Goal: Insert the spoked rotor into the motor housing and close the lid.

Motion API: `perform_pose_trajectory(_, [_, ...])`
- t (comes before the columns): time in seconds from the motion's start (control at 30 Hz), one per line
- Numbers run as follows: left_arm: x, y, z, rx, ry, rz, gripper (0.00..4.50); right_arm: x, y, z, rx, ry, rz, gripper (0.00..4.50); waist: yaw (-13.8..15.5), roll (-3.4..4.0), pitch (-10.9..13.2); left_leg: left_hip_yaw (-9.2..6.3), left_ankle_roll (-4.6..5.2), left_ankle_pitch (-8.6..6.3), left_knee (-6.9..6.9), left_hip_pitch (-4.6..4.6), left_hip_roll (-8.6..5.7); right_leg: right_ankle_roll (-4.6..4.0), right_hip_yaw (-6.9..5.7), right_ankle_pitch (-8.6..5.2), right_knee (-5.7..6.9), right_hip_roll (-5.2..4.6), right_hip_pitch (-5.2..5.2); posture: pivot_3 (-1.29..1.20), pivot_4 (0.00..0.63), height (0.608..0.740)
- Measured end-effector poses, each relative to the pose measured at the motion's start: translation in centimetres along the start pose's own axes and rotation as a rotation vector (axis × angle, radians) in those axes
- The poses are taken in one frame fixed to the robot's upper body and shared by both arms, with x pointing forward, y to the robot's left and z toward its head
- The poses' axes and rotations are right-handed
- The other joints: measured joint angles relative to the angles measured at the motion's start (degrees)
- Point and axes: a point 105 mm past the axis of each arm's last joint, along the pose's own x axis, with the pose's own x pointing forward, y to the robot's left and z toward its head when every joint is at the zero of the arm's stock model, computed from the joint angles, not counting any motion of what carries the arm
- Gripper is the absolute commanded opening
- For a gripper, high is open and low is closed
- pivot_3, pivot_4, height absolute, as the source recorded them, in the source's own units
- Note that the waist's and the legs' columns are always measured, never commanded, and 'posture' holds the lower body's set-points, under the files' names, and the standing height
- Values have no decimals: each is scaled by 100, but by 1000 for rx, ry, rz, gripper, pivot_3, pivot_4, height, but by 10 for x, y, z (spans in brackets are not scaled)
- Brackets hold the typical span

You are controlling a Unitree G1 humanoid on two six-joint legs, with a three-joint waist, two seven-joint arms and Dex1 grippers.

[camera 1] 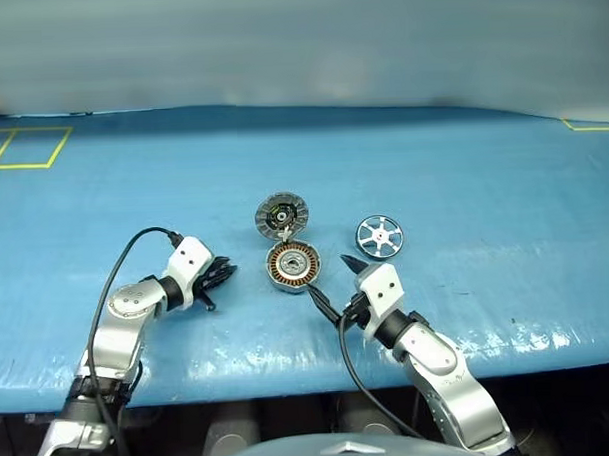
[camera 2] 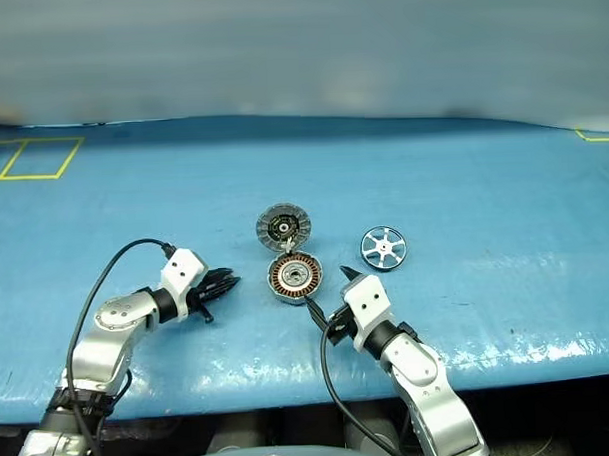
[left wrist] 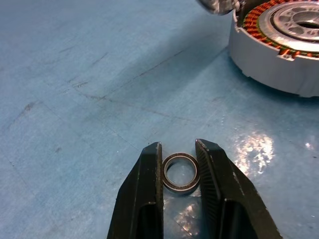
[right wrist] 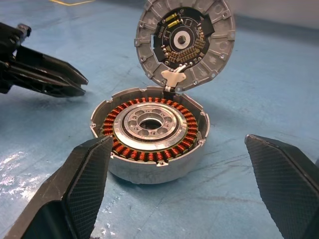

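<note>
Left tool (left wrist: 180, 172) grips a small ring (left wrist: 181, 173) – right tool (right wrist: 179, 189) gapes wide before the housing (right wrist: 149, 134), lid (right wrist: 183, 42) up.

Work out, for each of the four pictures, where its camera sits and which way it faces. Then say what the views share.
Left eye, right eye: on the head, looking forward and down over both arms at the blue table, motor housing, open lid and spoked rotor.
Left wrist: along the left gripper, closed on a small metal ring; housing beyond.
Right wrist: between the right gripper's open jaws, facing housing and lid.
Shared: all four show the housing.
</note>
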Motion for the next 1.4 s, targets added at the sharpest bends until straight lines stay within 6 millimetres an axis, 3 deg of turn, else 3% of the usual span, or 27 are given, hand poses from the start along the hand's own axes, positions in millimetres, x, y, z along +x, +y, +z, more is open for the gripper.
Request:
perform_pose_trajectory(0.13, [-12, -18, 30, 51, -56, -112, 656, -3, 1, -3, 6, 10, 12, 4500, 22, 9, 11, 2, 0, -1, -3, -4, -6, -2, -1, -1, -5, -9, -2, 0, 150, 740])
perform_pose_trajectory(0.27, [-18, -32, 42, 64, -61, -200, 656, -10, -1, -9, 7, 28, 2, 4500, 27, 10, 28, 1, 0, 0, -4, -4, -8, -2, -2, -3, -5, -6, -2, 0, 150, 740])
perform_pose_trajectory(0.47, [3, -47, 62, 75, -97, -268, 656, -11, -4, -11, -1, 29, -12, 4500, 54, 11, 33, 1, 1, 0, 0, -3, -17, 1, -1, -3, -6, -4, 0, 0, 150, 740])
perform_pose_trajectory(0.83, [54, -68, 50, 67, -38, -316, 656, -15, -6, -15, -30, 11, -21, 4500, 50, 9, 35, -7, 1, 0, 0, -14, -35, 5, 1, -3, -6, 12, -3, 0, 150, 740])
perform_pose_trajectory(1.1, [71, -62, 52, 107, -22, -264, 656, -14, -4, -13, -40, -1, -16, 4500, 55, 8, 35, -9, 1, 0, 1, -16, -36, 7, 3, -2, -7, 11, -3, 0, 150, 740])
perform_pose_trajectory(1.4, [76, -59, 50, 117, -15, -250, 656, -14, -4, -14, -48, 4, -20, 4500, 56, 9, 35, -10, 1, 0, 1, -16, -36, 9, 3, -1, -7, 11, -2, 0, 150, 740])
